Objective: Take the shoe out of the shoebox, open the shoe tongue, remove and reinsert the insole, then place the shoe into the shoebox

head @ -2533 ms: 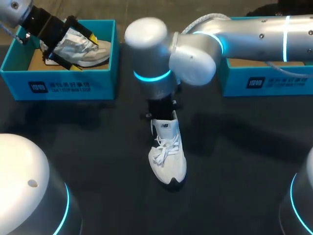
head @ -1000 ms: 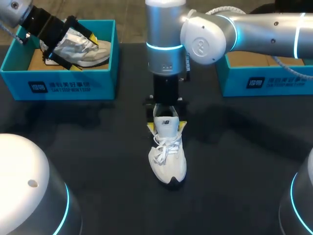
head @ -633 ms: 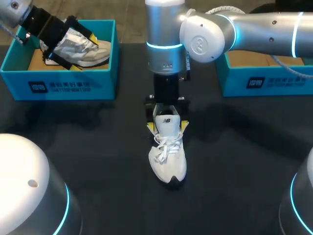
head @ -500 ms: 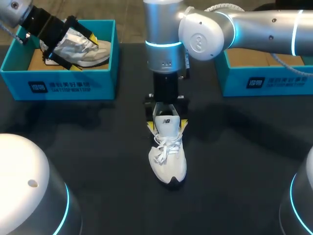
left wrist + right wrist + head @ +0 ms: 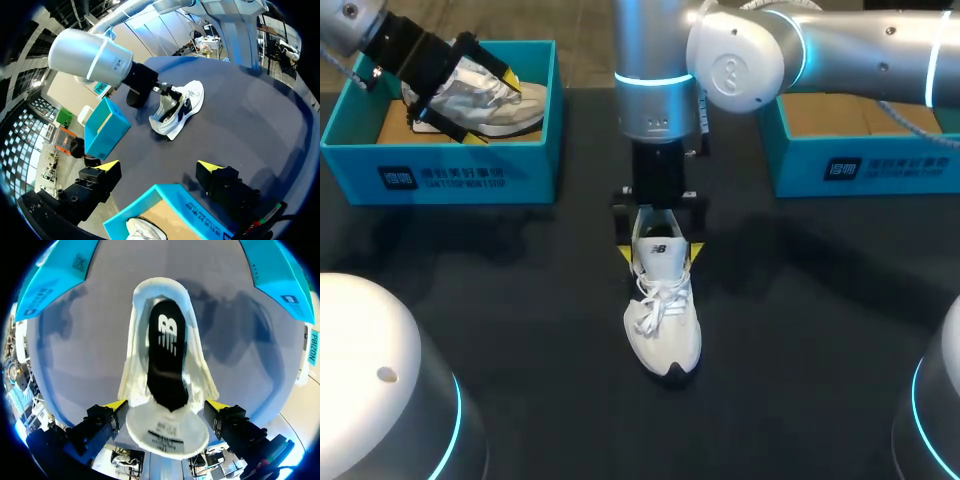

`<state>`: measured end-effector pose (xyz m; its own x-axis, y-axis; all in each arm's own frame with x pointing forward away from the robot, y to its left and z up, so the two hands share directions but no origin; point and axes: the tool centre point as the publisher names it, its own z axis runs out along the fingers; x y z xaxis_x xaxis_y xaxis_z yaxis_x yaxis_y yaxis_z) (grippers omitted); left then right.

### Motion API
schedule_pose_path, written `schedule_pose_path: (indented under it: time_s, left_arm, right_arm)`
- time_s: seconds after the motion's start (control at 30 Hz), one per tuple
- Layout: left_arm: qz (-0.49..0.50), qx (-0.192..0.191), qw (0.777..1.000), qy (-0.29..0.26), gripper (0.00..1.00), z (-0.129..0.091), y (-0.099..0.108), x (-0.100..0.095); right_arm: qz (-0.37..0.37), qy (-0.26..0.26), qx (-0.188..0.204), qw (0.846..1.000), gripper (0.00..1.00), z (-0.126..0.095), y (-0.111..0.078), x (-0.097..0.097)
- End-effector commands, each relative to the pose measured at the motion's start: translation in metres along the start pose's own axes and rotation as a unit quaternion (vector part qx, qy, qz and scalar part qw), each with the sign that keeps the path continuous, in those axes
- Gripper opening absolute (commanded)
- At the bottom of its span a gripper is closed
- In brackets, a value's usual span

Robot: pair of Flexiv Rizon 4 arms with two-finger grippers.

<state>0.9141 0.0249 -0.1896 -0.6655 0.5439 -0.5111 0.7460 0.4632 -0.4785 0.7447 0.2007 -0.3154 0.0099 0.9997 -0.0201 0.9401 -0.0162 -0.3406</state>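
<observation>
— Your jaws?
— My right gripper (image 5: 166, 405) is spread wide, astride the white shoe (image 5: 663, 320) at its tongue. My left gripper (image 5: 159, 165) gapes over the grey shoe (image 5: 495, 95), boxed.
— Count?
— Two shoes; left shoebox (image 5: 470, 175), right shoebox (image 5: 860, 165).

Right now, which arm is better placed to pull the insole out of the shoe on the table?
Right. The right fingers flank the tongue of the white shoe, directly above the exposed black insole. The left fingers hang open over the left shoebox, away from that shoe.
</observation>
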Motion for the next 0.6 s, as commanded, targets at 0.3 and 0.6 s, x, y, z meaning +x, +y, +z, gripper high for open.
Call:
schedule_pose_path:
  time_s: [0.3, 0.6]
  left_arm:
    - [0.0, -0.001, 1.0, 0.001, 1.0, -0.001, 0.0, 0.0]
    - [0.0, -0.001, 1.0, 0.001, 1.0, -0.001, 0.0, 0.0]
  right_arm:
    - [0.016, 0.004, -0.011, 1.0, 1.0, -0.015, -0.038, -0.008]
    - [0.02, 0.012, -0.013, 1.0, 0.44, -0.017, -0.052, -0.006]
